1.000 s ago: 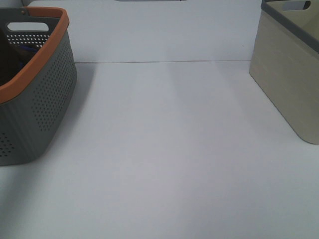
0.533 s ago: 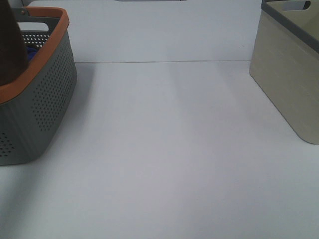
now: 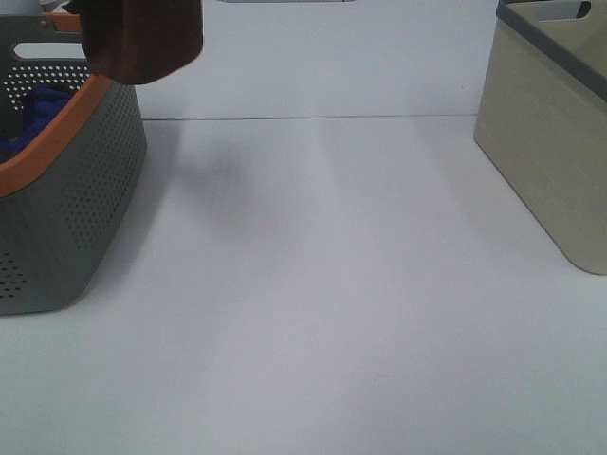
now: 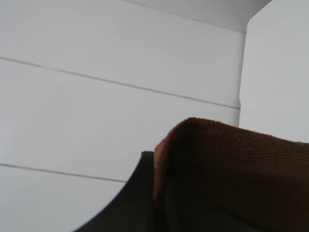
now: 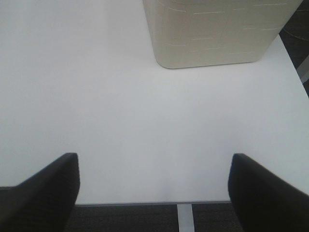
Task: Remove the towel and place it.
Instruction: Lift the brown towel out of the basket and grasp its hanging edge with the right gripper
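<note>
left gripper (image 4: 155, 203) is pinching the towel (image 3: 142, 38); the wrist view shows only one dark finger (image 4: 128, 205), with brown cloth bunched right against it. The towel hangs in the air at far left, over the far right corner of the grey basket (image 3: 85, 209) with the orange rim. Its lower edge is about level with the rim and its top is cut off by the frame. A blue cloth (image 3: 28, 118) lies inside the basket. right gripper (image 5: 152, 193) is spread wide with nothing between the fingers, over the white table (image 3: 332, 284) by its near edge. The beige bin (image 3: 545, 161) sits at far right, well apart from the towel.
</note>
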You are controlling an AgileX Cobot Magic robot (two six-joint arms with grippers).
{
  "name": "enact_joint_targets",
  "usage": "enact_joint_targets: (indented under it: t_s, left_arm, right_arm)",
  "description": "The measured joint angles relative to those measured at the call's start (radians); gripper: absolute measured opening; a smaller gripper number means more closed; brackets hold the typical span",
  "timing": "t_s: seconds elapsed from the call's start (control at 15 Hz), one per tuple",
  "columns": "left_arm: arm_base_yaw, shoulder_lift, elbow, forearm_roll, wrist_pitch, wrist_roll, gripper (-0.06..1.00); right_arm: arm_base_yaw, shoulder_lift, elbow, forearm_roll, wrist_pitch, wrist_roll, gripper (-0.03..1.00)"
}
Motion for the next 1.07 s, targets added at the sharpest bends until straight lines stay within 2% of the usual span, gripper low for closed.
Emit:
enact_joint_targets:
  t_s: [0.2, 0.33, 0.4, 0.6, 0.67, 0.73, 0.93, 1.0, 1.07]
  left_arm:
    - [-0.077, 0.030, 0.000, -0.002, 0.073, 0.000, 0.00]
    - [-0.124, 0.064, 0.000, 0.000, 0.092, 0.017, 0.00]
    - [-0.164, 0.072, 0.000, 0.000, 0.094, 0.050, 0.00]
    - [-0.237, 0.081, 0.000, -0.001, 0.107, 0.071, 0.00]
    - [-0.249, 0.089, 0.000, -0.002, 0.114, 0.071, 0.00]
    - [-0.253, 0.094, 0.000, -0.002, 0.117, 0.072, 0.00]
    - [-0.281, 0.123, 0.000, -0.002, 0.161, 0.107, 0.00]
    - [-0.296, 0.136, 0.000, -0.002, 0.187, 0.138, 0.00]
    - [-0.317, 0.168, 0.000, -0.004, 0.203, 0.182, 0.00]
  right_arm:
    - [0.000, 0.000, 0.000, 0.018, -0.005, 0.000, 0.74]
    - [0.000, 0.023, -0.016, 0.090, -0.051, -0.031, 0.74]
    - [0.000, 0.084, -0.030, 0.205, -0.146, -0.119, 0.74]
    - [0.000, 0.273, -0.035, 0.458, -0.273, -0.414, 0.74]
    - [0.000, 0.347, -0.035, 0.552, -0.296, -0.536, 0.74]
    - [0.000, 0.376, -0.035, 0.597, -0.304, -0.586, 0.74]
    - [0.000, 0.573, -0.035, 0.877, -0.361, -0.930, 0.74]
    - [0.000, 0.633, -0.035, 0.989, -0.369, -1.033, 0.74]
    - [0.000, 0.754, -0.035, 1.180, -0.365, -1.236, 0.74]
